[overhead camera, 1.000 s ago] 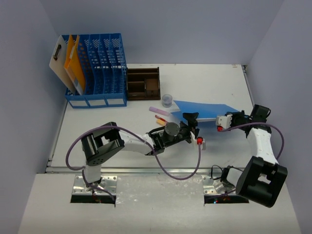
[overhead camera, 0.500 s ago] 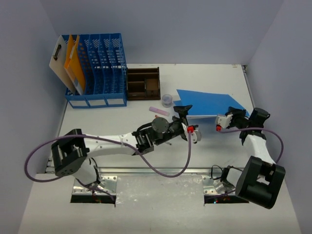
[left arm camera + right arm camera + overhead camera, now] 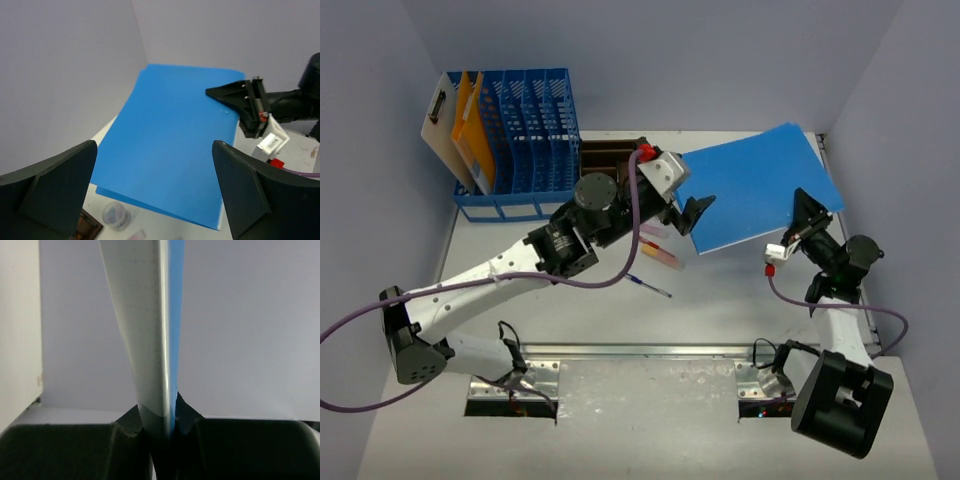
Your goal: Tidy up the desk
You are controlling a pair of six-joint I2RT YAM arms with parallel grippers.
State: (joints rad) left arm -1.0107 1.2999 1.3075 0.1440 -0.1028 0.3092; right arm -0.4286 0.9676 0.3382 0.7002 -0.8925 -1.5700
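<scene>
Two end effectors meet at one blue folder point(image 3: 750, 185); the right end effector point(image 3: 800, 228) is clenched on the folder's right-hand edge and holds it tilted up off the worktop point(image 3: 740, 295); its own wrist view shows the folder edge-on, pinched between the jaws. My left end effector point(image 3: 688, 215) is released, jaws spread wide with nothing in them, just beside the folder's left edge. In the left wrist view the folder lies straight ahead, broad face towards the camera, and its long axis appears to run away from the left end effector towards the back wall. The worktop lies beneath both arms, with a pen point(image 3: 650, 287) loose on it. I judge a handover comes next; the left arm is nearer the blue mesh file rack point(image 3: 515, 140) at the far left, so I would close on the folder's near left edge.
</scene>
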